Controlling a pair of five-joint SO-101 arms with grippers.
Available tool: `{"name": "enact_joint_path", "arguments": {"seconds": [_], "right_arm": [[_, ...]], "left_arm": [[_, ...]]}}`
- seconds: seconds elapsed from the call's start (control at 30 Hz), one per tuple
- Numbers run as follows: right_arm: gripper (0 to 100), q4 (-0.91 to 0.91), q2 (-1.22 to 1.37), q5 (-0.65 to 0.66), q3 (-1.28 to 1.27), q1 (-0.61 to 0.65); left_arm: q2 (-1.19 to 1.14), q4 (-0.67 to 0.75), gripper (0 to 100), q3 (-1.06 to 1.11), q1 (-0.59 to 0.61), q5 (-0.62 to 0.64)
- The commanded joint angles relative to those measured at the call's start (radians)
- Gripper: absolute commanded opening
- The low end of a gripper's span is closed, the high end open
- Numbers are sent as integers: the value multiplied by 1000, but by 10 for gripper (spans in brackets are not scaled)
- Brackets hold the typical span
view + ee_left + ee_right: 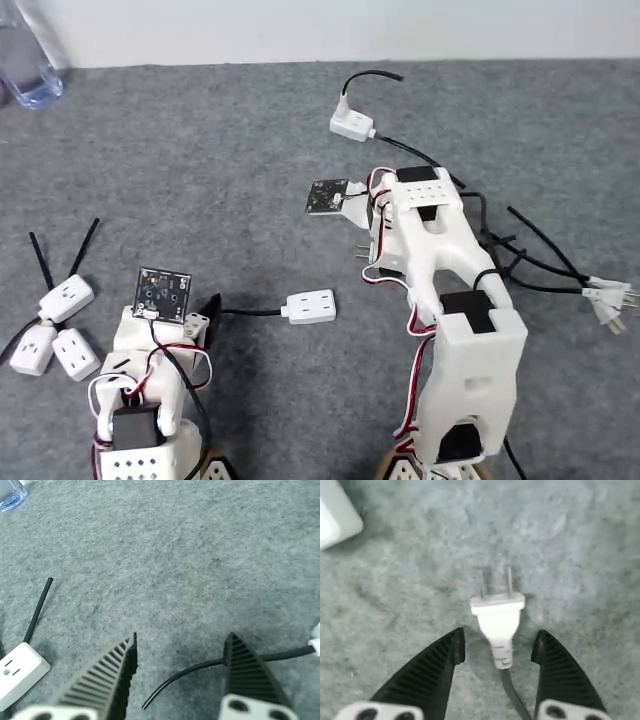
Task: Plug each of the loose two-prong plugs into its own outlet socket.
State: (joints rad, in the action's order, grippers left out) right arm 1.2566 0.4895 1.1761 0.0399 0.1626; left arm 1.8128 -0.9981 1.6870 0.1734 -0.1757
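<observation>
While both pincers stand apart, neither grips anything. The right pincer (500,633) is open with a ribbed finger on each side of a white two-prong plug (497,612). A gap shows on both sides, so there is no contact. The plug lies flat on the grey table (580,540), prongs pointing away from the pincer, and its dark cord runs back under the wrist.

In the high view the same plug pokes out beside the right arm's wrist. A single outlet socket (310,306) lies near it, toward the left arm. That socket's black cord (250,312) runs over to the left arm.

The left pincer (183,637) is also open, low over bare table, and the cord passes just beside one finger.

A far socket (352,125) sits beyond the right arm with a plug standing in it. Three grouped sockets (65,298) lie together on the left arm's outer side, black cords fanning out. Loose plugs (610,300) on black cords lie on the right arm's outer side. A clear bottle (25,60) stands at the far left corner.
</observation>
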Motion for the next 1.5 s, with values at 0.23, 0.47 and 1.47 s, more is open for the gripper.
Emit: {"name": "enact_joint_path", "arguments": {"seconds": [0.23, 0.47, 1.47], "right_arm": [[231, 1, -82, 40, 51, 36], [231, -28, -74, 40, 52, 101], [191, -93, -2, 123, 54, 33]], "left_arm": [[3, 20, 265, -5, -5, -12], [3, 20, 265, -5, -5, -12], [3, 20, 265, -5, -5, -12]]}}
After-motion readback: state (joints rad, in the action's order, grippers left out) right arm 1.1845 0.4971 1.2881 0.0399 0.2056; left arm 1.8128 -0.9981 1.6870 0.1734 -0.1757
